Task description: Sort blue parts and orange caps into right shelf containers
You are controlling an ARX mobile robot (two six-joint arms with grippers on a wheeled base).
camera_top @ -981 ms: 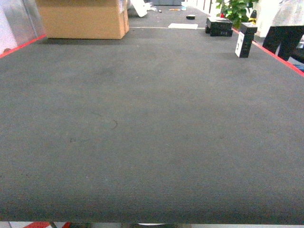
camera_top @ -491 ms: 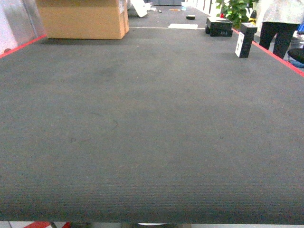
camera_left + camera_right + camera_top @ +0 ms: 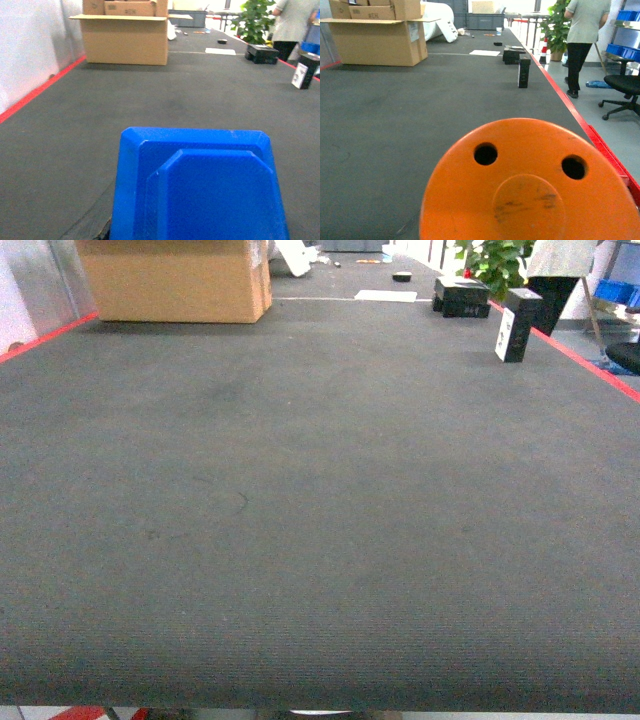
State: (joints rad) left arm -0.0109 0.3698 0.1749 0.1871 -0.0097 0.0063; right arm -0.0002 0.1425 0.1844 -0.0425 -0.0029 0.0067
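Observation:
A blue part (image 3: 200,185) with bevelled corners fills the lower half of the left wrist view, held up over the grey tabletop right in front of the camera, and it hides the left gripper's fingers. A round orange cap (image 3: 527,185) with two small holes fills the bottom of the right wrist view in the same way and covers the right gripper's fingers. Neither arm shows in the head view. The right shelf containers are in view.
Grey carpet (image 3: 320,500) stretches ahead, bordered by red lines (image 3: 590,355). A large cardboard box (image 3: 175,280) stands far left. Black boxes (image 3: 517,325) and a plant (image 3: 495,260) sit far right. A person (image 3: 585,35) and an office chair (image 3: 625,87) are beyond the right line.
The person at the far right has walked further away and leftwards. The carpet view has hardly shifted.

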